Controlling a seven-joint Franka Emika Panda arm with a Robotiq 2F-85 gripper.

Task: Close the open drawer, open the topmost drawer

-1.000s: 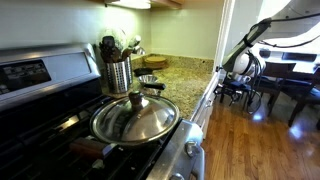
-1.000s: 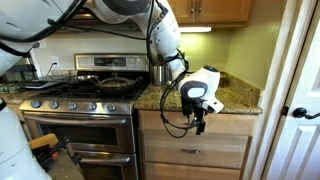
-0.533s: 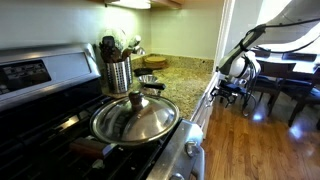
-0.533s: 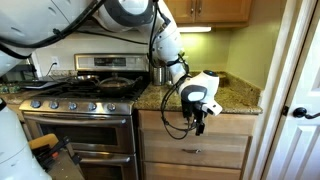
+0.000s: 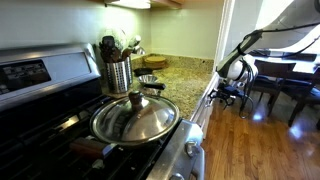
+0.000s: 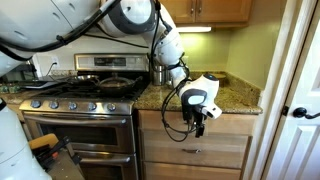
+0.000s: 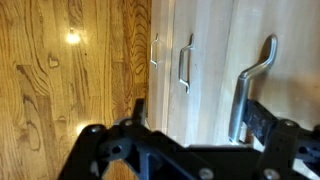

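Tool released, holding nothing, hangs below the tabletop's front edge, facing the top drawer. Its handle sits close ahead, probably lined up for pulling. All 3 drawer fronts look shut.

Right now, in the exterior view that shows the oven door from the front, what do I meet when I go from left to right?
From left to right: stove → pan → gripper → door handle.
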